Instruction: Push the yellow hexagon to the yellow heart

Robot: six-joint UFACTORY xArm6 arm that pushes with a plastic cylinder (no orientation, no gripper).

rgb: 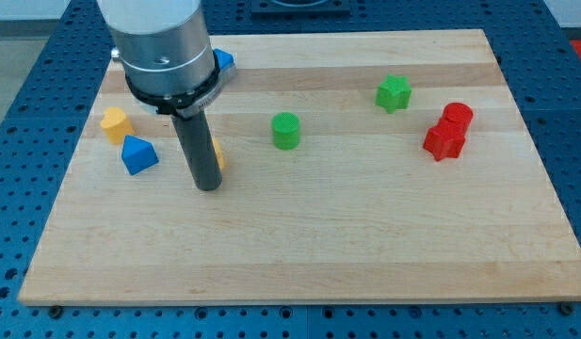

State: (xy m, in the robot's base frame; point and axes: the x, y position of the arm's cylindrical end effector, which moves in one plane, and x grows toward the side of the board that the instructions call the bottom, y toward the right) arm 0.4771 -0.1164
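Observation:
A yellow block (115,123) sits near the board's left edge; its shape is not clear from here. A second yellow block (218,153) is mostly hidden behind my rod, with only a sliver showing at the rod's right side, so I cannot tell its shape. My tip (207,186) rests on the board just below and left of that hidden yellow block, seemingly touching it. The tip is to the right of a blue triangular block (138,154).
A blue block (224,61) peeks out behind the arm at the top. A green cylinder (286,130) stands right of the rod. A green star (394,92), a red cylinder (457,116) and a red star-like block (443,142) lie at the right.

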